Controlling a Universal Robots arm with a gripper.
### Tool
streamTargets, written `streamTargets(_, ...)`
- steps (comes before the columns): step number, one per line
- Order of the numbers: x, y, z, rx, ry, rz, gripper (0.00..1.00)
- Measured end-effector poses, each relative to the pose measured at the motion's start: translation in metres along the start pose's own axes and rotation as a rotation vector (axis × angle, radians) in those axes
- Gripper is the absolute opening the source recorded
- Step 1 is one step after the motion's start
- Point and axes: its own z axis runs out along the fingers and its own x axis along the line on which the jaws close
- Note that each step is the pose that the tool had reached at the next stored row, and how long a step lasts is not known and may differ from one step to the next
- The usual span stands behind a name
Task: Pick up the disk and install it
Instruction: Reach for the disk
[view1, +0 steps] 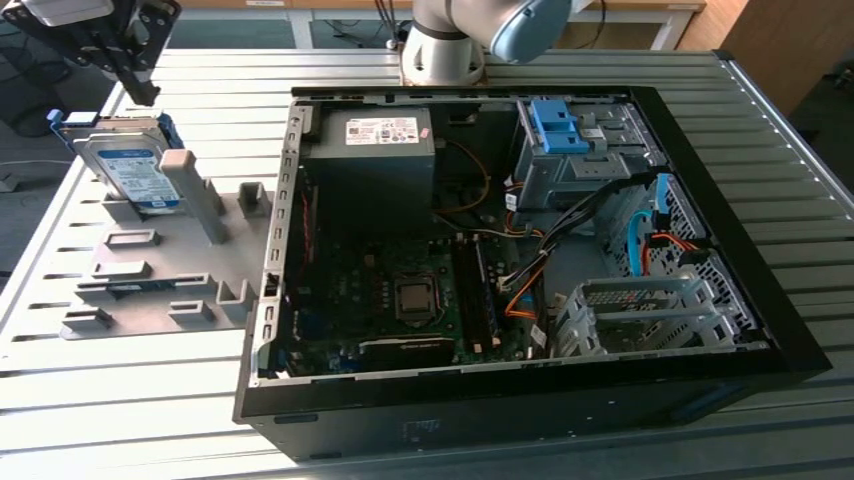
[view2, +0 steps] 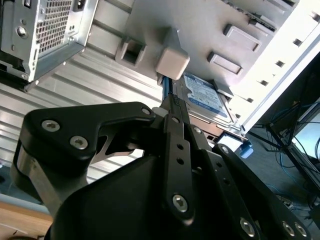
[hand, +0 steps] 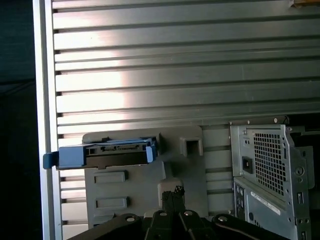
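Leaning on edge in its grey fixture (view1: 147, 285), the disk (view1: 134, 170) stood accessible; the gripper (view1: 142, 88) hovered near it, jaws closed, empty.

Slatted aluminium table (view1: 781, 170), ribs running its full length. Hard light from one side puts bright glare bands across the slats in the first wrist view. Brown wooden panel (view1: 787, 40) stands past the far corner, at the exterior view's right. Dark floor (hand: 17, 125) beyond the table edge. Loose cables (view2: 295, 150) lie below.
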Motion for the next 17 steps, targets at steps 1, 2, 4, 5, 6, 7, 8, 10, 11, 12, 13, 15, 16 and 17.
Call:
streamTargets(1,0.0022,-0.0002,0.0,0.0,0.0,0.0,0.11)
streamTargets(2,0.0047,-0.0004,0.0,0.0,0.0,0.0,0.11)
streamTargets(4,0.01,-0.0008,-0.0001,0.0001,0.0001,0.0,0.11)
streamTargets(5,0.0124,-0.001,-0.0001,0.0,0.0,0.0,0.11)
streamTargets(6,0.0146,-0.0012,-0.0002,0.0001,0.0001,0.0,0.11)
streamTargets(7,0.017,-0.0013,-0.0002,0.0001,0.0001,0.0,0.11)
streamTargets(8,0.0204,-0.0016,-0.0001,0.0,0.0,0.0,0.11)
streamTargets(10,0.027,-0.0022,-0.0001,0.0,0.0,0.0,0.11)
streamTargets(11,0.0305,-0.0025,0.0,0.0,0.0001,0.0,0.11)
streamTargets(12,0.0339,-0.0026,0.0,0.0,0.0,0.0,0.11)
streamTargets(13,0.0377,-0.0023,0.0001,0.0,0.0,0.0,0.11)
streamTargets(15,0.0452,-0.0013,0.0004,0.0001,0.0001,0.0,0.11)
streamTargets(16,0.0476,0.0006,0.0006,-0.0001,-0.0001,0.0,0.11)
streamTargets(17,0.0484,0.0034,0.0007,0.0007,0.0,0.0,0.11)
